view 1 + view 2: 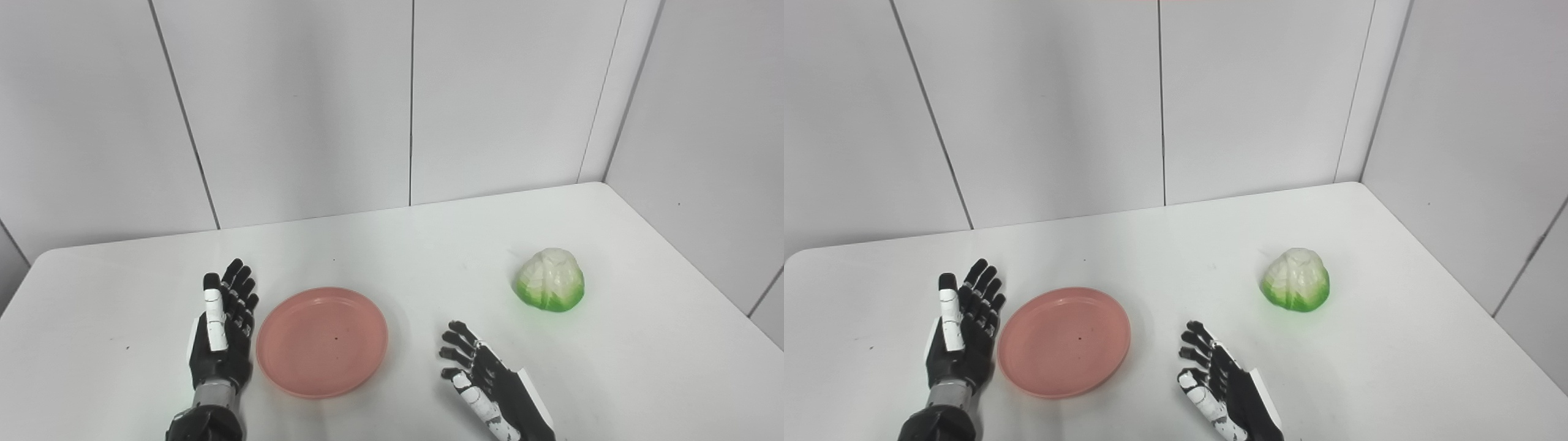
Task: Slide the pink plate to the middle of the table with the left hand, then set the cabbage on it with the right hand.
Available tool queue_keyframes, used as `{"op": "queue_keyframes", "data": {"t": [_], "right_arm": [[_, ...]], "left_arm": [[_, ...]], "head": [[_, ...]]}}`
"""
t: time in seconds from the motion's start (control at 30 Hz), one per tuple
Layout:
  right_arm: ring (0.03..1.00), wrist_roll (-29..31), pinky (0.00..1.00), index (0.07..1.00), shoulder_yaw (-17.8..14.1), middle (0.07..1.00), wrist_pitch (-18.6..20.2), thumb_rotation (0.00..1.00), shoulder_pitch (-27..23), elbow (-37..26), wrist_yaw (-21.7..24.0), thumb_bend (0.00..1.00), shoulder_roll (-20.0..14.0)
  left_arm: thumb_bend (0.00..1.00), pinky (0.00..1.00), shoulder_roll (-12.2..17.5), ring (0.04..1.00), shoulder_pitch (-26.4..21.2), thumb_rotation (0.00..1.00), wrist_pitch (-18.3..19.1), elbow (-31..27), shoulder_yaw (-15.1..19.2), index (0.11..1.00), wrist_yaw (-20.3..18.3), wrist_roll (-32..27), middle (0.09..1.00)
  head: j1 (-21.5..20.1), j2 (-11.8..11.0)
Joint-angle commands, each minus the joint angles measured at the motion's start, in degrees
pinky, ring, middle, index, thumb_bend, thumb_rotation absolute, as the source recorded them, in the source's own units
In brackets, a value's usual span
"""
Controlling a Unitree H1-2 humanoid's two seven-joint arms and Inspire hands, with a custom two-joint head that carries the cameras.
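The pink plate [321, 341] lies flat on the white table [392, 245], a little left of centre near the front edge, with nothing on it. My left hand [222, 331] stands open right beside the plate's left rim, fingers pointing away from me, nothing held. The cabbage [550, 279], white on top and green at its base, sits to the right of the plate. Open and empty, my right hand [484, 380] rests low near the front edge, between plate and cabbage, clear of both.
Grey wall panels [392, 110] close off the table at the back and on the right. The table's right edge [704, 269] runs diagonally just past the cabbage. Nothing else stands on the tabletop.
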Motion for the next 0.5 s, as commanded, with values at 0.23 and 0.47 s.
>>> {"op": "queue_keyframes", "data": {"t": [0.23,0.47], "right_arm": [[0.818,-10.21,0.70,0.920,-4.19,0.872,3.76,0.81,-8.51,-9.73,0.18,0.88,-1.19],[0.837,-16.95,0.70,0.917,-9.58,0.897,10.52,0.85,-19.20,-12.34,3.81,0.89,-8.23]], "left_arm": [[0.91,0.95,-1.19,0.954,-0.04,0.86,0.94,-0.74,-2.10,0.864,-0.82,0.77,0.937],[0.89,1.00,-0.62,0.979,0.08,0.86,0.36,0.51,-1.96,0.878,-2.11,0.09,0.950]], "head": [[-1.08,-0.68],[-1.57,-1.40]]}}
